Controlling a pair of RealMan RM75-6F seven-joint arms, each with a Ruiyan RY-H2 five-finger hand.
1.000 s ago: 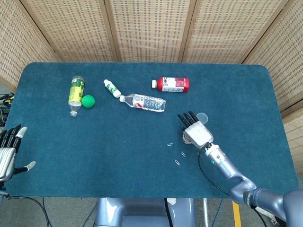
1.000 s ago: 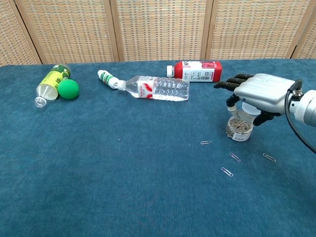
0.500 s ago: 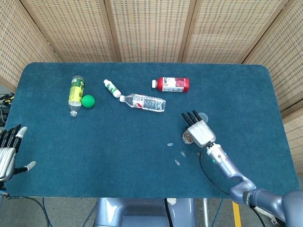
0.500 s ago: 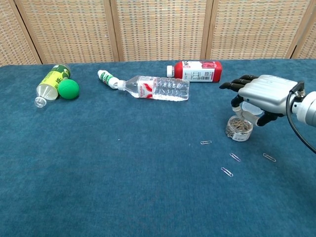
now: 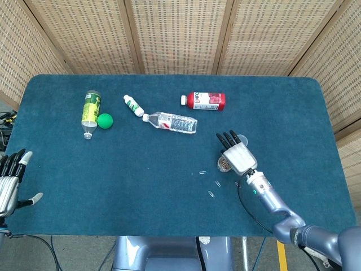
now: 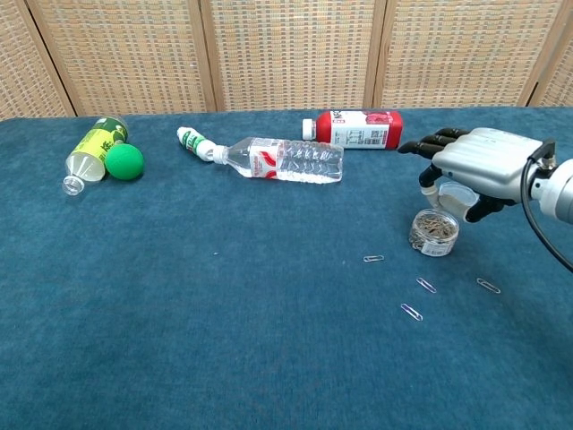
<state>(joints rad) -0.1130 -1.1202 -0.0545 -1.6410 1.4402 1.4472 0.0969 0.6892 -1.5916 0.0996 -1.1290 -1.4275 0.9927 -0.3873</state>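
The right hand (image 6: 483,168) hovers empty, fingers spread, just above the small jar of paper clips (image 6: 434,232) — loose paper clips (image 6: 412,312) lie nearby, a clear water bottle (image 6: 285,159) and red bottle (image 6: 354,128) beyond. The left hand (image 5: 8,183) rests open off the table (image 5: 141,186).

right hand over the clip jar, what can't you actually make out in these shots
- Head view: the right hand covers part of the clip jar, so contact cannot be told.
- Chest view: the right hand hides the clear lid partly; whether the fingers touch it is unclear.
- Both views: the label print on the red bottle is too small to read.
- Head view: the left hand is cut off by the left edge.
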